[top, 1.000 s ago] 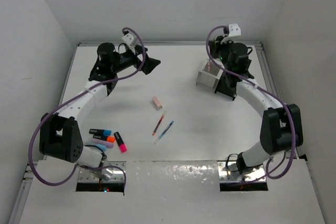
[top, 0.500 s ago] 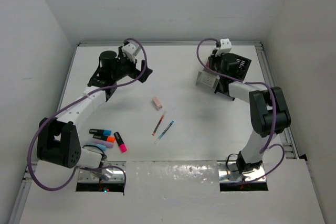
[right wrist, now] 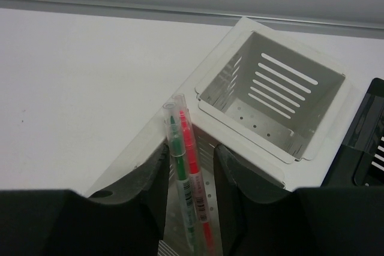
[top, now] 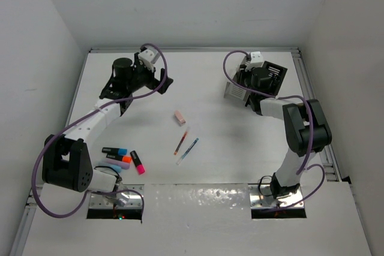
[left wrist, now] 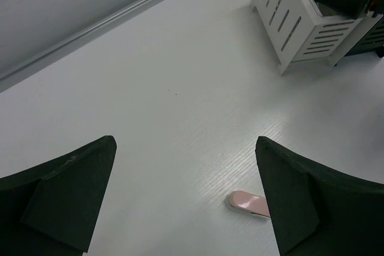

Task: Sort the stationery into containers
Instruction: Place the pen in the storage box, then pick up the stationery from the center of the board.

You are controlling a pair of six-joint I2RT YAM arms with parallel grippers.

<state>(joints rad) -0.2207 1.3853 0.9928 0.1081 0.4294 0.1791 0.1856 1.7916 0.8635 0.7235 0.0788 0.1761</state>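
Nothing loose on the tabletop (top: pixel 210 109) has shifted in the last second. What has changed is the right arm, which has come down lower over the white organiser (top: pixel 233 92) at the far right. I read that as a drop-off under way, with one small batch nearly sorted and most of the stationery still to go.

The left gripper (left wrist: pixel 185 148) hangs fully open and empty over bare tabletop at the far left.

The right gripper (right wrist: pixel 190 154) has eased from almost closed to part-way apart. A green pen (right wrist: pixel 179 169) and a red pen (right wrist: pixel 193 169) stand side by side between its jaws. Their lower ends run out of view over a perforated part of the white organiser. The green one lies against one finger, and a sliver of gap shows beside the red. I judge the grip loosened and the pens let go, though I cannot see where their tips rest.

Still lying out are the highlighters (top: pixel 123 157) near the left base, the eraser (top: pixel 179 117), and a blue pen (top: pixel 189 148) and a loose red pen (top: pixel 181 142) mid-table.
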